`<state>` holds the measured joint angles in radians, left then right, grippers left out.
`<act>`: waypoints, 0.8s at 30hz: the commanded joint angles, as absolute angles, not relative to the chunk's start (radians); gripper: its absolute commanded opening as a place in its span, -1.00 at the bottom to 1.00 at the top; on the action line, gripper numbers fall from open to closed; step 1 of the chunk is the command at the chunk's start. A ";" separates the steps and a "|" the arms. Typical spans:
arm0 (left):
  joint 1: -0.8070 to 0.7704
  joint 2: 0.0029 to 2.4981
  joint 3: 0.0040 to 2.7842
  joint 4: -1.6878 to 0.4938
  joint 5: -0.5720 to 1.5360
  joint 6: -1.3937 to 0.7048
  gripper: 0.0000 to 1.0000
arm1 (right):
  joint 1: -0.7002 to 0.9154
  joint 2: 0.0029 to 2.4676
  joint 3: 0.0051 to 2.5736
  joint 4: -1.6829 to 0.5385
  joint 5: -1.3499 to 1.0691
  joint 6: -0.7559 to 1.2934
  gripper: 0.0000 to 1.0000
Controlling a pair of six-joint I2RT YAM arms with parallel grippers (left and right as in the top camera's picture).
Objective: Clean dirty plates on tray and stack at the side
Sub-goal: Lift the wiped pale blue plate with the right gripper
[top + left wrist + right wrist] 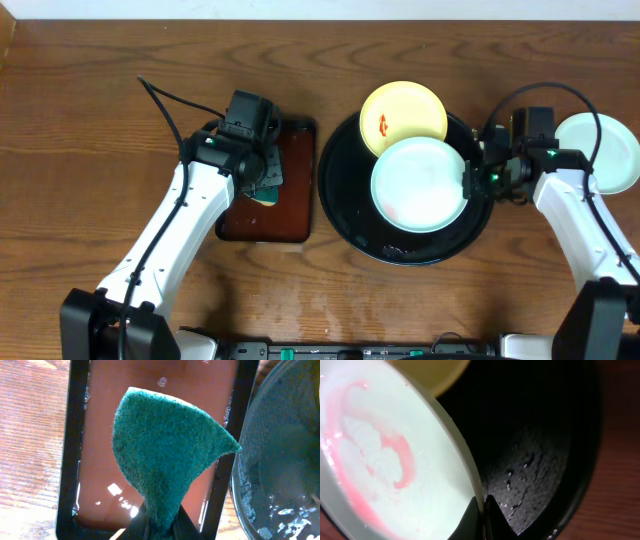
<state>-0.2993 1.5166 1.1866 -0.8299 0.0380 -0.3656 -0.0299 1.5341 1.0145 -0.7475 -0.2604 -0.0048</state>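
Observation:
A large black tray [345,215] holds a pale yellow plate [403,116] with a red-orange smear at its far side. My right gripper [472,180] is shut on the rim of a mint-white plate [420,185] and holds it above the tray; pink smears show on it in the right wrist view [390,460]. A second mint-white plate [610,150] lies on the bare wood at the right. My left gripper [258,178] is shut on a green sponge [165,455] over the brown rectangular tray [285,215].
The brown tray [165,390] holds a shallow film of water and sits just left of the black tray [280,460]. The black tray's floor is wet with droplets [530,475]. Cables run behind both arms.

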 commanded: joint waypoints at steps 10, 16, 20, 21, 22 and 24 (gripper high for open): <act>-0.298 1.504 1.182 -0.834 0.010 -0.353 -0.84 | 0.060 1.428 1.042 -0.679 -0.025 0.003 -0.98; -0.298 1.504 1.182 -0.834 0.010 -0.353 -0.84 | 0.222 1.396 1.042 -0.609 0.217 0.002 -0.98; -0.298 1.504 1.182 -0.833 0.010 -0.353 -0.84 | 0.350 1.336 1.042 -0.563 0.416 -0.032 -0.98; -0.298 1.504 1.182 -0.833 0.010 -0.353 -0.84 | 0.382 1.318 1.042 -0.550 0.466 -0.045 -0.98; -0.298 1.504 1.182 -0.833 0.010 -0.353 -0.84 | 0.418 1.297 1.042 -0.534 0.522 -0.062 -0.98; -0.298 1.504 1.182 -0.833 0.010 -0.353 -0.84 | 0.495 1.254 1.042 -0.494 0.639 -0.106 -0.98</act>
<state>-0.2993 1.5166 1.1862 -0.8307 0.0227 -0.3653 0.3935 1.3373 1.0164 -0.5350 0.3645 -0.0345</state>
